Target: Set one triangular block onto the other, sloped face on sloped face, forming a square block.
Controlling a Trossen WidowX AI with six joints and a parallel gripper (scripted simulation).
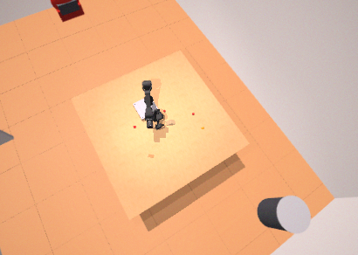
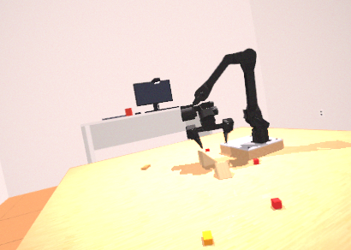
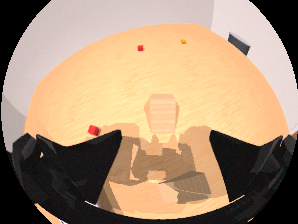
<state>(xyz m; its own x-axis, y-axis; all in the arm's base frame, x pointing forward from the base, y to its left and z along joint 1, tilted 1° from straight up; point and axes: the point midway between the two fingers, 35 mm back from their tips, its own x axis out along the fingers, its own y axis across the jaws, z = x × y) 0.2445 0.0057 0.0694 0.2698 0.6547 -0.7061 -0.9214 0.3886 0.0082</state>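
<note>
One pale wooden triangular block (image 2: 223, 170) (image 3: 163, 114) (image 1: 171, 122) lies on the table, beyond the fingertips in the wrist view. The other triangular block (image 2: 205, 158) (image 3: 198, 184) lies apart from it, in the gripper's shadow at the bottom of the wrist view; in the top view the arm hides it. In the exterior view it shows a sloping edge; which way its sloped face points is hard to tell. My gripper (image 2: 214, 145) (image 3: 166, 132) (image 1: 161, 121) is wide open and empty, pointing down above the table near both blocks.
Red cubes (image 1: 193, 113) (image 2: 276, 203) (image 3: 93, 130) lie around the blocks. A yellow cube (image 1: 203, 127) (image 2: 207, 237) (image 3: 183, 42) lies farther out, and a flat orange piece (image 1: 151, 155) (image 2: 145, 167) lies to one side. The arm's base plate (image 1: 140, 109) (image 2: 236, 150) is behind the blocks.
</note>
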